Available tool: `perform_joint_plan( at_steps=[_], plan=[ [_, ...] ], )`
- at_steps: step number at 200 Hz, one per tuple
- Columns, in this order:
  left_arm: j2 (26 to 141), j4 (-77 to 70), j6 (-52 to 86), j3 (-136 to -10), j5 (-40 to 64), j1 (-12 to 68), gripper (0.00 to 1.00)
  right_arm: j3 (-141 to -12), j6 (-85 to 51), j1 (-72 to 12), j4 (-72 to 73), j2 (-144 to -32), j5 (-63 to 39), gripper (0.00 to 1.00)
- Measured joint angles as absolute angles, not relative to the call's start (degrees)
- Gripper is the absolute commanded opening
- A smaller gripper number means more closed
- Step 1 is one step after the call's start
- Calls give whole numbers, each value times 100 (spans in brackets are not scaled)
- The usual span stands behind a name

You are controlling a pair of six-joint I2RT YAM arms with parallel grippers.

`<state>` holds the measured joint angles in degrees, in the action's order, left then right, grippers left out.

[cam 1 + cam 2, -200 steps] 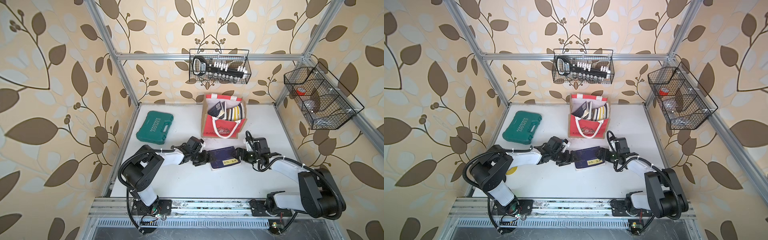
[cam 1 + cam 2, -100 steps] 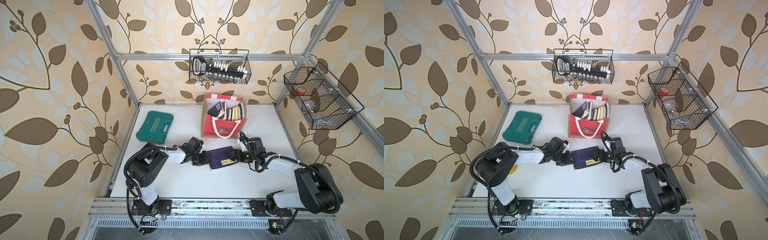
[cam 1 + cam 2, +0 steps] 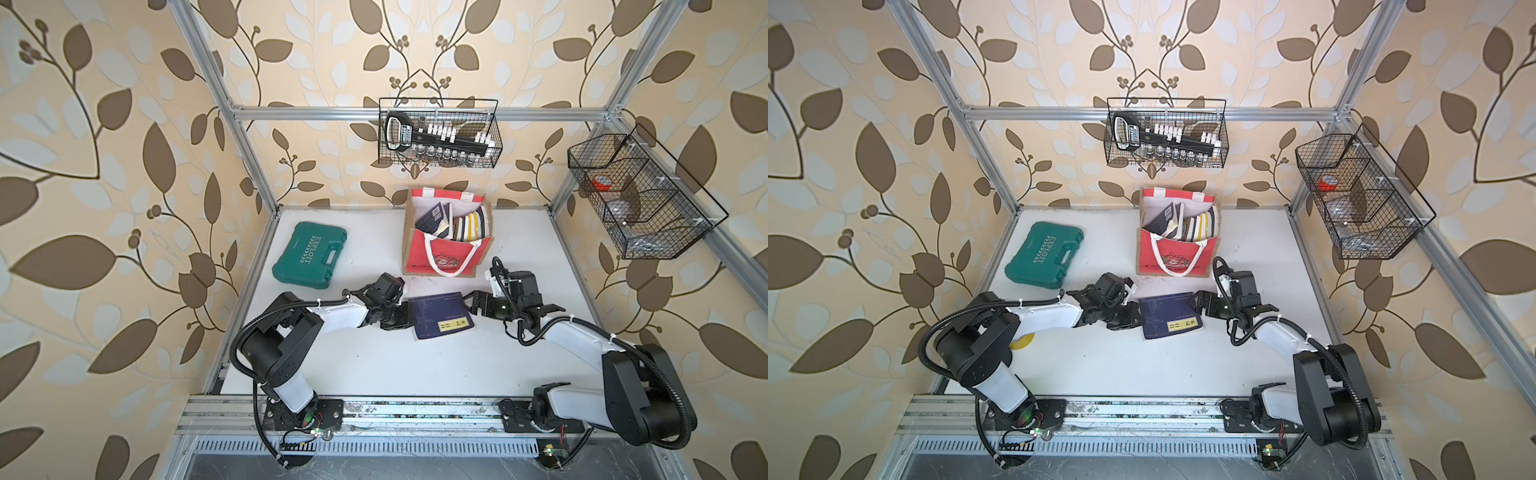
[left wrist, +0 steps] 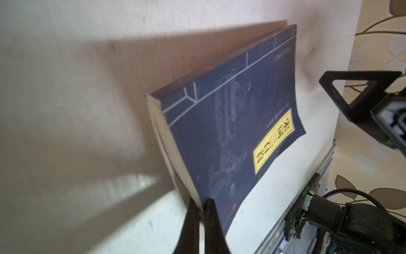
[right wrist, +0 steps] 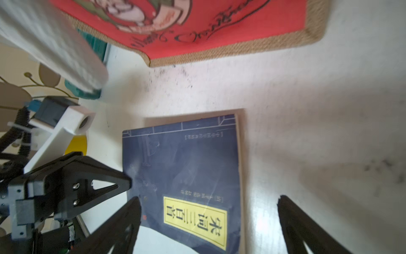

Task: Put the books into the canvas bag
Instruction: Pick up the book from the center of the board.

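White tabletop [image 3: 374,365] runs from the near rail, where both arm bases are bolted, back to the leaf-patterned far wall. Roughly in the middle, in both top views, lies the one loose book, a navy book [image 3: 440,318] [image 3: 1169,316] with a yellow title label toward its near edge.

The left gripper [image 3: 409,320] [image 3: 1138,318] meets this book at its left edge. In the left wrist view its two black fingers [image 4: 193,220] are pressed together on the book [image 4: 230,132] at a corner, cover on one side and pale page block on the other. Whether the book lies quite flat I cannot tell.

The right gripper [image 3: 468,303] [image 3: 1198,305] sits at the book's right edge with its fingers spread wide. In the right wrist view the two fingers [image 5: 123,222] stand well apart on either side of the labelled end of the book [image 5: 186,167], gripping nothing.

Just beyond the book stands the canvas bag [image 3: 440,259] [image 3: 1177,257], upright, red panel facing near, a white rope handle hanging over it. Several more books [image 3: 457,222] stand inside, leaning, navy and yellow-striped spines showing.

Left of the bag, well apart, lies a green tool case [image 3: 309,255], closed. One black wire basket [image 3: 438,133] hangs on the far wall and another wire basket [image 3: 640,199] on the right wall.
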<state>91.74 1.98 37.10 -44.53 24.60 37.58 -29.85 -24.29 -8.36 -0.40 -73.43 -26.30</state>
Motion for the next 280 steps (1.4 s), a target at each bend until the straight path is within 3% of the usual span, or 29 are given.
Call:
perform_joint_plan(
  at_steps=[79, 203, 247, 280],
  plan=[
    [7470, 1184, 2749, -4318, 1992, 3756, 0, -2471, -2742, -886, 1007, -7371, -3420, 95],
    [7223, 1103, 2401, -3841, 2189, 3756, 0, -2390, -3148, -1304, 4108, -9474, -4038, 92],
    [7137, 963, 2364, -3811, 2340, 3756, 0, -2423, -3323, -1455, 5103, -10147, -4600, 88],
    [6936, 836, 2303, -3728, 2403, 3756, 0, -2421, -3409, -1605, 5389, -10200, -4928, 71]
  ],
)
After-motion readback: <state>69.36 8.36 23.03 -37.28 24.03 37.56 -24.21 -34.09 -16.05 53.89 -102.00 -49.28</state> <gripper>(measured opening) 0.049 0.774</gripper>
